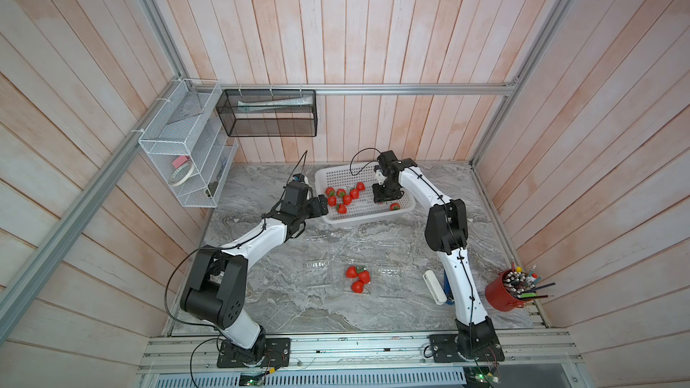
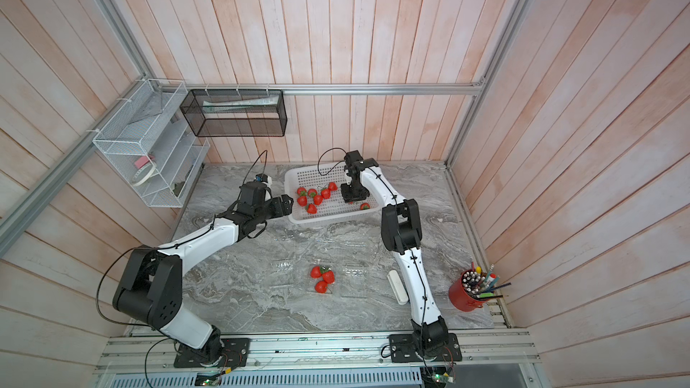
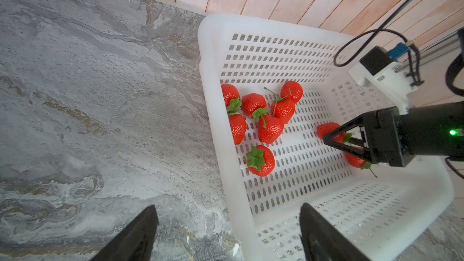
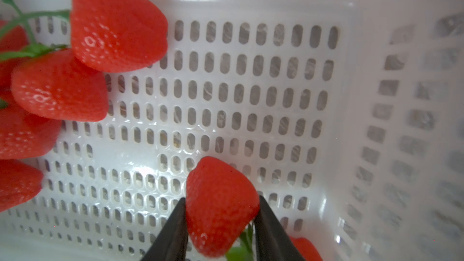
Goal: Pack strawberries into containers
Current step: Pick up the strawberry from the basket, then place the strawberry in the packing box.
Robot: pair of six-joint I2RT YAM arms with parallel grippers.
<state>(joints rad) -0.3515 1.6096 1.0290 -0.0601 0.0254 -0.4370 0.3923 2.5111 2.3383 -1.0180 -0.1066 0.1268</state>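
A left arm (image 1: pixel 257 235) and a right arm (image 1: pixel 422 188), both white and black, reach across a grey marble table (image 1: pixel 280 304) toward a white perforated basket (image 1: pixel 367 219) at its far side. The right gripper (image 4: pixel 222 198) points down inside the basket. Its two black fingers (image 4: pixel 175 229) are clamped against opposite sides of one strawberry (image 4: pixel 221 212), whose green cap is tucked back between them. I cannot tell whether the fruit is clear of the basket floor. Just beside it, partly under the gripper, lies another strawberry (image 1: pixel 394 206). Toward the basket's left side, seven loose strawberries (image 3: pixel 261 119) sit bunched together, several touching, with green caps and thin stems showing. The left gripper (image 3: pixel 228 222) hovers at the basket's left edge, its fingers spread wide with nothing between them, one above the marble and one above the basket's corner. Nearer the arms' bases, around the middle of the table, three clear containers (image 1: pixel 317 266) lie in a row, faint against the stone. The middle container (image 1: pixel 346 288) holds three strawberries (image 1: pixel 357 278) close together, and the two outer ones are hard to make out. A red pencil cup (image 1: pixel 502 294) stands at the table's right edge, and a white oblong object (image 1: pixel 435 287) lies just beside the right arm.
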